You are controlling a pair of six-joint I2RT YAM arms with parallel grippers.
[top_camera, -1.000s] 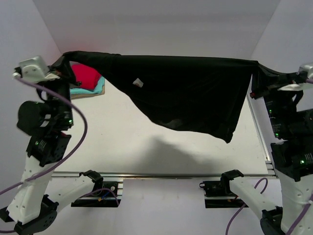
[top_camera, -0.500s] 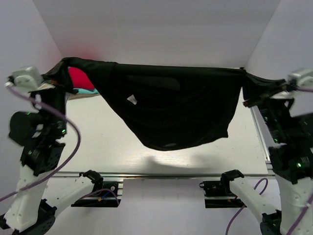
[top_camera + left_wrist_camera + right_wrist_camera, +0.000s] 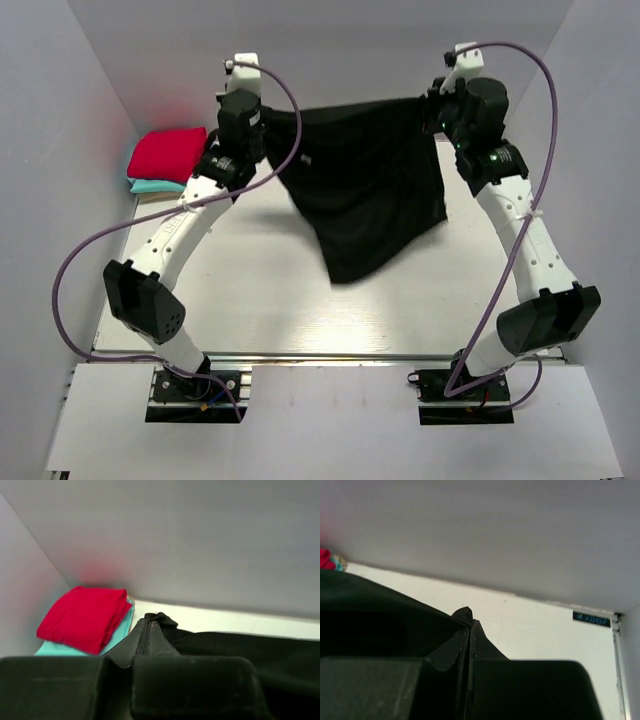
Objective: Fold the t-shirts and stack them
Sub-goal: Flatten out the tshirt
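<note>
Hanging between the two hands, the black t-shirt (image 3: 365, 180) is pulled out along its top edge over the far end of the desk (image 3: 250, 290). The rest of it droops below them, sagging to a point toward the near side. Whether that lowest tip touches the desk is impossible to tell from above.

Now the left hand (image 3: 262, 115): it's clamped tight on one upper corner, and its wrist view shows the fingers (image 3: 137, 642) pressed together with a fold of black cloth poking out past the tips. Over to the right hand (image 3: 440, 100), pinched just as firmly on the opposite corner, with fabric squeezed between its closed fingers (image 3: 452, 645).

Out to the left of the left hand, well apart from it, the folded stack sits in the far corner. The red t-shirt (image 3: 168, 152) is on top, resting on the teal t-shirt (image 3: 152, 186).
</note>
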